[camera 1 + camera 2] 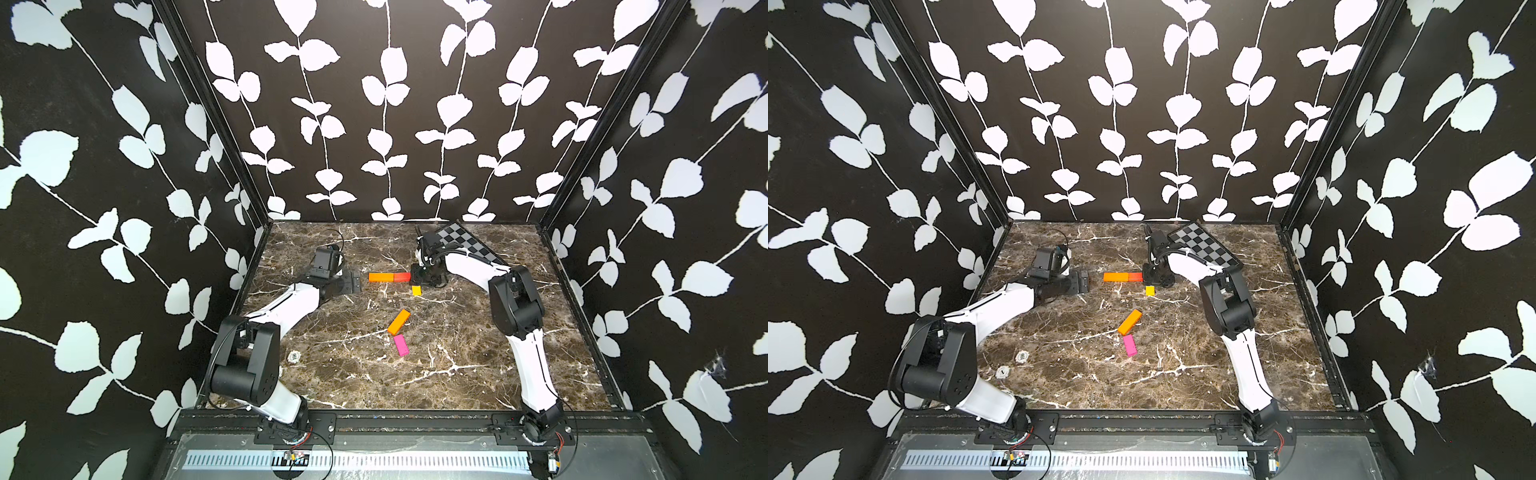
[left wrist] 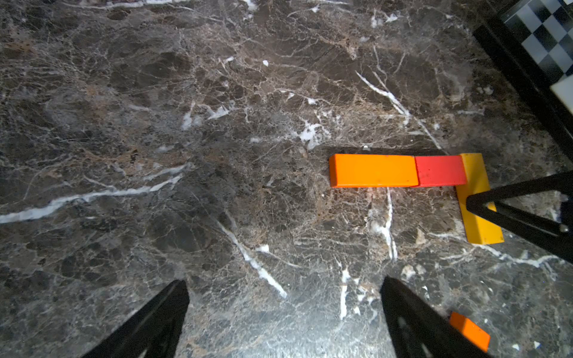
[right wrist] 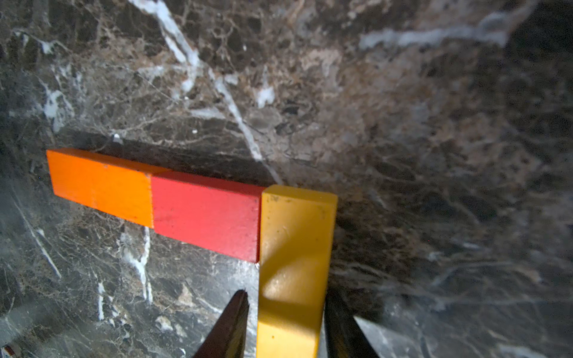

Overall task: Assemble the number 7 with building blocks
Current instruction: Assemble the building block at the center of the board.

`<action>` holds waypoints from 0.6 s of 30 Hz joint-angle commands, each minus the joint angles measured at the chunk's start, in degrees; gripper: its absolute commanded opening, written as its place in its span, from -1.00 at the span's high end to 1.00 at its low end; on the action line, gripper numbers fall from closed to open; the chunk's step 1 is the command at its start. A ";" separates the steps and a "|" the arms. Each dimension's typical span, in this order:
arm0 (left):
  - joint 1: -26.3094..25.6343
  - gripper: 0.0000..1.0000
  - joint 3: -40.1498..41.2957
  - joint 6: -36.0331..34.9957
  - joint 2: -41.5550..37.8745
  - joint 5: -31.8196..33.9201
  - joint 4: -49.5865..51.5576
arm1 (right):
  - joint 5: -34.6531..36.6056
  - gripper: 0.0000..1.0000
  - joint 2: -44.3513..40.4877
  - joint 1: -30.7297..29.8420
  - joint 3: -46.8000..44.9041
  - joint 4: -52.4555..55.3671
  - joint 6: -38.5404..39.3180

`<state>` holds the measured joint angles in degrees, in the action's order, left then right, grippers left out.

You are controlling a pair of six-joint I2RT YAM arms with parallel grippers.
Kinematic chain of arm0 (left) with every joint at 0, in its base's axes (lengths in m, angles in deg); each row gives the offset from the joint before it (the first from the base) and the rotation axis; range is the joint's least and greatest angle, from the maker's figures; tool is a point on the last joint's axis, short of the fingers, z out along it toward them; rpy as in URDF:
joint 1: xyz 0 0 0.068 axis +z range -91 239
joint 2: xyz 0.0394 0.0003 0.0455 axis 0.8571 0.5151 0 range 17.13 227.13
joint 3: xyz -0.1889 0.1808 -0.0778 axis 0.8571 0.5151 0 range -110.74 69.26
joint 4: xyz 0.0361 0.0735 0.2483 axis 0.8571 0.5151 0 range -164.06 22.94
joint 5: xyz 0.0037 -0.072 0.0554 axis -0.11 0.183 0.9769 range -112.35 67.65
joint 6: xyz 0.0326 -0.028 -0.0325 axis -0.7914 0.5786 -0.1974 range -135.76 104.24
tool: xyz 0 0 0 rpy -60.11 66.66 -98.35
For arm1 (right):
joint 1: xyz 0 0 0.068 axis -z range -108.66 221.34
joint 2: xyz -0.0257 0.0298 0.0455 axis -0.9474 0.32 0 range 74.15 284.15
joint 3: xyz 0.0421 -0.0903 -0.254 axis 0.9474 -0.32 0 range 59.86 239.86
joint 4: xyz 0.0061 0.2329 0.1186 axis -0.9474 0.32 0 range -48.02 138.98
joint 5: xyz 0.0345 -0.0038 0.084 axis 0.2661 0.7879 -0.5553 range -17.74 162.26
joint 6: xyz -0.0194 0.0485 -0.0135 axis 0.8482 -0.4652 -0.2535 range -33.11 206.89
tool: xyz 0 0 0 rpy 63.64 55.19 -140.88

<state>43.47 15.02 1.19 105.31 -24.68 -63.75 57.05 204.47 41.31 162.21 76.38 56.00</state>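
Table: brown marble. Board sits at the far right. Left claw is released, jaws wide, nothing in it, over bare table just left of the top stroke. Right claw is open around the yellow bar, one finger on each long side, with the bar flat on the table. The 7 is partial. Orange bar and red bar lie end to end as the top stroke. Yellow's side butts red's right end at a right angle, as the stem's first piece. Second orange bar lies diagonal mid-table, well apart from those three. Pink bar is just beside its near end.
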 commanded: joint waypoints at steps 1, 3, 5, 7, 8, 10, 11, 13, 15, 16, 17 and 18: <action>0.42 -0.98 0.87 -0.08 -0.64 0.37 -0.37 | -1.06 0.19 1.78 -0.74 -2.24 1.91 -0.79; 0.41 -0.98 0.89 -0.14 -0.61 0.34 -0.37 | -1.19 0.19 1.79 -0.75 -2.18 1.89 -0.75; 0.41 -0.98 0.82 -0.11 -0.64 0.31 -0.37 | -1.23 0.19 1.83 -0.74 -2.23 1.84 -0.78; 0.41 -0.98 0.87 -0.12 -0.64 0.40 -0.37 | -1.21 0.18 1.71 -0.79 -2.26 1.82 -0.78; 0.41 -0.98 0.84 -0.14 -0.64 0.45 -0.37 | -1.17 0.18 1.78 -0.74 -2.30 1.86 -0.78; 0.41 -0.98 0.89 -0.16 -0.64 0.43 -0.37 | -1.10 0.17 1.78 -0.74 -2.34 1.91 -0.83; 0.41 -0.98 0.87 -0.16 -0.64 0.41 -0.37 | -1.14 0.17 1.77 -0.79 -2.33 1.99 -0.80; 0.41 -0.98 0.89 -0.22 -0.64 0.40 -0.37 | -0.93 0.17 1.90 -0.79 -2.33 2.25 -0.77; 0.46 -0.98 0.89 -0.16 -0.64 0.45 -0.37 | -0.80 0.16 1.91 -0.79 -2.41 2.45 -0.69; 0.43 -0.98 0.89 -0.16 -0.64 0.40 -0.37 | -0.87 0.16 1.93 -0.74 -2.57 2.52 -0.63; 0.41 -0.98 0.84 -0.23 -0.64 0.43 -0.37 | -0.83 0.16 1.90 -0.77 -2.57 2.44 -0.57; 0.42 -0.98 0.81 -0.17 -0.64 0.42 -0.37 | -0.81 0.15 1.87 -0.70 -2.59 2.35 -0.57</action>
<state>43.47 15.02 1.19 105.31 -24.66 -63.75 56.33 204.47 41.31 162.12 75.81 55.97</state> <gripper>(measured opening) 0.989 0.422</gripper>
